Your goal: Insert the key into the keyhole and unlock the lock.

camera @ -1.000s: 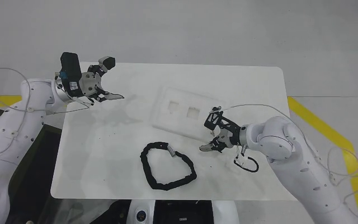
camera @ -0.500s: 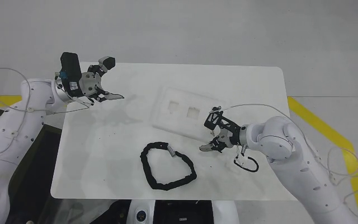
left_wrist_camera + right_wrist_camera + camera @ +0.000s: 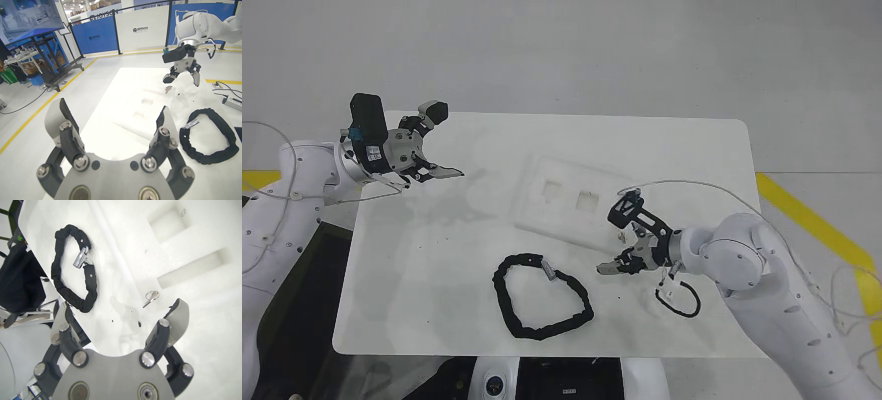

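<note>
A black fabric-covered chain point(image 3: 500, 288) lies looped near the table's front edge, its ends joined by a silver lock cylinder point(image 3: 545, 268). The small silver key point(image 3: 151, 298) with its ring stands upright on the edge of the white foam tray point(image 3: 572, 190), apart from the chain. My right gripper point(image 3: 614, 240) hovers open well above the key point(image 3: 622, 239), one finger on either side, and holds nothing. At the table's far left corner my left gripper point(image 3: 447, 140) is open and empty. The left wrist view shows the key point(image 3: 167, 89) under the right gripper point(image 3: 182, 79).
The foam tray point(image 3: 132, 237) has three shallow rectangular recesses. Small dark specks dot the white table point(image 3: 422, 280) near the key. The chain point(image 3: 231, 136) and lock cylinder point(image 3: 191, 124) lie between the tray and the front edge.
My right gripper has shifted slightly toward the table's front, staying open over the key. The left arm, the chain and the key have not moved.
</note>
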